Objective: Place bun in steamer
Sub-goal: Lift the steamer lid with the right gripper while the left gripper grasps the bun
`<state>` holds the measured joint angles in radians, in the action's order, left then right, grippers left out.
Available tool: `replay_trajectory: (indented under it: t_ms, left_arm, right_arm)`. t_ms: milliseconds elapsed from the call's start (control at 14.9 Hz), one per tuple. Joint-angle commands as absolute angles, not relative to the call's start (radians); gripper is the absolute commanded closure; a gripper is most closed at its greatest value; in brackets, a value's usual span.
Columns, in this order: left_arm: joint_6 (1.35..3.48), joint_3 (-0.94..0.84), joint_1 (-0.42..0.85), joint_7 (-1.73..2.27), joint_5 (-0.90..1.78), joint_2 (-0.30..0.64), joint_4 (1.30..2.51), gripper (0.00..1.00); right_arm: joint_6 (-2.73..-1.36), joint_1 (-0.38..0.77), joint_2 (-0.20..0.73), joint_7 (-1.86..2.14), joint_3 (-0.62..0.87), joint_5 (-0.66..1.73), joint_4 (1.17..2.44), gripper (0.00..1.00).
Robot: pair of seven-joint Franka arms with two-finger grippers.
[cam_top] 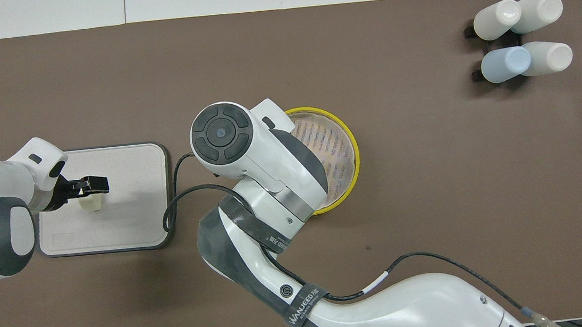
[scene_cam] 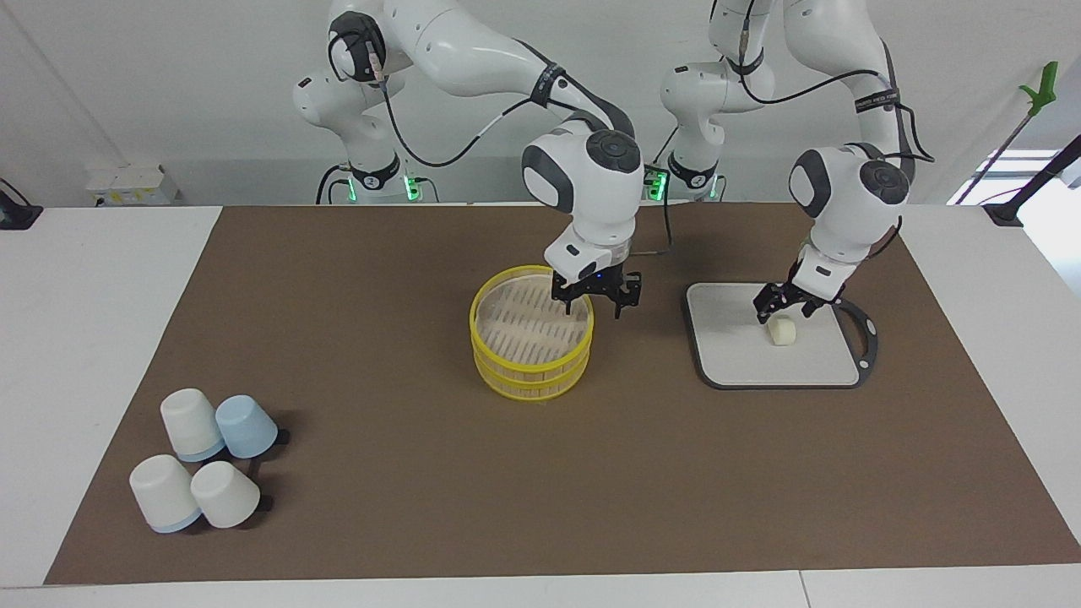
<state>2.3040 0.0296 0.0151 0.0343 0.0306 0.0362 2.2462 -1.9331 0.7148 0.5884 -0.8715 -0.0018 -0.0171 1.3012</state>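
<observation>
The bun (scene_cam: 782, 331), a small cream-white block, lies on a white cutting board (scene_cam: 743, 363) toward the left arm's end of the table. My left gripper (scene_cam: 787, 312) hangs just over it, fingers open to either side; it also shows in the overhead view (cam_top: 91, 186) above the bun (cam_top: 93, 204). The steamer (scene_cam: 530, 384), a round bamboo basket with yellow rims, stands mid-table and holds nothing. My right gripper (scene_cam: 594, 304) is open and low over the steamer's rim, one finger inside and one outside. In the overhead view the right hand hides its fingers and part of the steamer (cam_top: 352, 149).
Several upturned cups (scene_cam: 207, 464), white and pale blue, stand in a cluster at the right arm's end, farther from the robots; they also show in the overhead view (cam_top: 522, 39). A brown mat (scene_cam: 380, 338) covers the table. The cutting board (cam_top: 131, 221) has a dark grey edge.
</observation>
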Motion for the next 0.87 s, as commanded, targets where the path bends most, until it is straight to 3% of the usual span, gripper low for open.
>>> replay_trajectory:
  t_ms: [0,67,134,201,269,336,806]
  left_arm:
    - [2.364,0.028,-0.009,0.029,0.011,0.049,2.267,0.0]
    - [2.367,0.028,-0.009,0.029,0.009,0.055,2.267,0.0]
    - [2.367,0.028,-0.011,0.029,0.011,0.055,2.267,0.0]
    - [2.368,0.028,-0.011,0.031,0.011,0.057,2.266,0.0]
    - [2.37,0.028,-0.011,0.029,0.011,0.058,2.266,0.0]
    - [2.37,0.028,-0.011,0.029,0.011,0.06,2.266,0.0]
    - [2.402,0.026,-0.011,0.029,0.009,0.083,2.266,0.0]
  right_arm:
    - [-1.97,0.716,0.584,-0.876,-0.003,-0.034,1.341,0.11]
    - [-1.968,0.716,0.583,-0.876,-0.003,-0.037,1.342,0.13]
    - [-1.968,0.716,0.583,-0.876,-0.003,-0.037,1.344,0.24]
    - [-1.967,0.718,0.583,-0.877,-0.003,-0.037,1.345,0.48]
    - [-1.967,0.718,0.581,-0.877,-0.003,-0.035,1.35,0.82]
    - [-1.959,0.716,0.581,-0.877,-0.003,-0.037,1.348,1.0]
    - [-1.919,0.718,0.578,-0.877,-0.002,-0.046,1.327,1.0]
